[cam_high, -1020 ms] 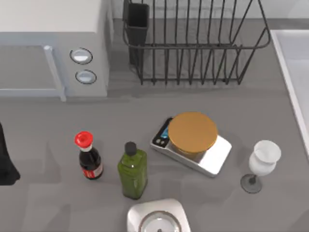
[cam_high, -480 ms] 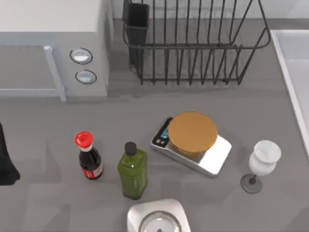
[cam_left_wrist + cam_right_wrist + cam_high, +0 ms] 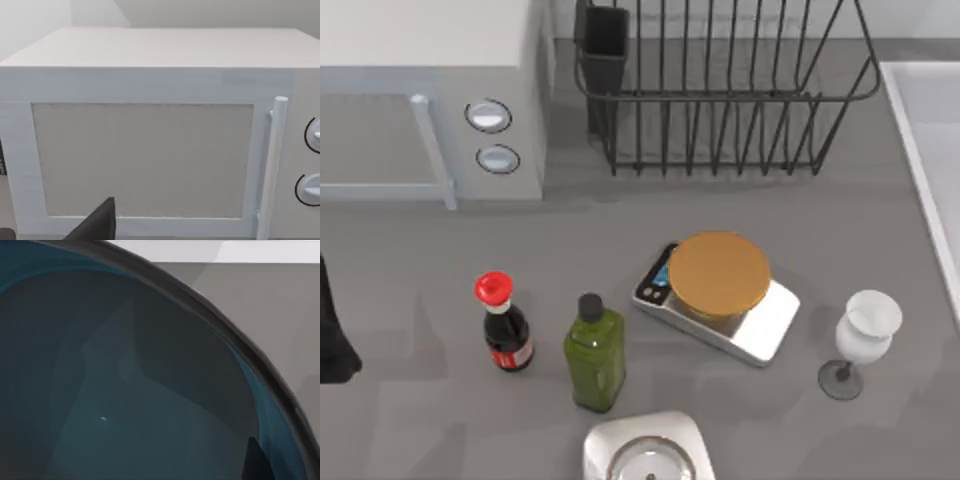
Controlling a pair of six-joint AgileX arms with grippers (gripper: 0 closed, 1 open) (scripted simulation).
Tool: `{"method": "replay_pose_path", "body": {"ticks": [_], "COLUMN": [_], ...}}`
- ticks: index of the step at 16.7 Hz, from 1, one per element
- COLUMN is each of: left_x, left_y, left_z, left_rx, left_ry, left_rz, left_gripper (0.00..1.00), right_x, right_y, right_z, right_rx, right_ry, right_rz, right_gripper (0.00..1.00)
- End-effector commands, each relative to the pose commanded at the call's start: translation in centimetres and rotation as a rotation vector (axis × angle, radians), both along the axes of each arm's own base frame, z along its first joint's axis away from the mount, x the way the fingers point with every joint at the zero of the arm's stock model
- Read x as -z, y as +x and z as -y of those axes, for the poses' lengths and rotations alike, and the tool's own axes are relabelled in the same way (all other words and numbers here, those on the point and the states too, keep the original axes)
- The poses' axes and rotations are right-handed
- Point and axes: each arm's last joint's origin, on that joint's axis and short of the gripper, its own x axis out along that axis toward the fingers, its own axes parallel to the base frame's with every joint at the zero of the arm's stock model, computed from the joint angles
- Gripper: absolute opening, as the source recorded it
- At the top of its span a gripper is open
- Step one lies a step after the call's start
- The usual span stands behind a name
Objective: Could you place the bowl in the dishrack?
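The bowl (image 3: 125, 390) is close under my right wrist camera; it is teal inside with a dark rim, and grey table lies beyond the rim. A dark piece of my right gripper (image 3: 257, 460) shows over the bowl's inside near the rim; I cannot tell whether it touches. The dishrack (image 3: 720, 95), a black wire basket with a dark cutlery cup (image 3: 605, 45) at its left corner, stands at the back middle of the table with nothing in it. My left arm (image 3: 330, 340) sits parked at the left edge, facing the microwave (image 3: 150, 150).
A white microwave (image 3: 430, 90) stands back left of the rack. In front are a silver scale (image 3: 770, 325) topped by a brown disc (image 3: 718, 275), a red-capped bottle (image 3: 503, 325), a green bottle (image 3: 594, 355), a white wine glass (image 3: 865, 335) and a white appliance (image 3: 645, 450). A white basin (image 3: 930, 130) lies right.
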Motion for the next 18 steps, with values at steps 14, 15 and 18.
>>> {"method": "replay_pose_path", "body": {"ticks": [14, 15, 18], "left_x": [0.0, 0.0, 0.0], "left_y": [0.0, 0.0, 0.0], "left_z": [0.0, 0.0, 0.0], "left_rx": [0.0, 0.0, 0.0], "left_ry": [0.0, 0.0, 0.0], "left_rz": [0.0, 0.0, 0.0], "left_gripper": [1.0, 1.0, 1.0], "right_x": [-7.9, -8.0, -8.5], "right_y": [-0.2, 0.6, 4.1], "right_z": [-2.4, -3.2, -7.3], "right_rx": [-0.034, -0.056, -0.146], "right_ry": [-0.102, -0.15, -0.328], "right_rz": [0.058, 0.081, 0.209], "right_gripper": [0.0, 0.0, 0.0]}}
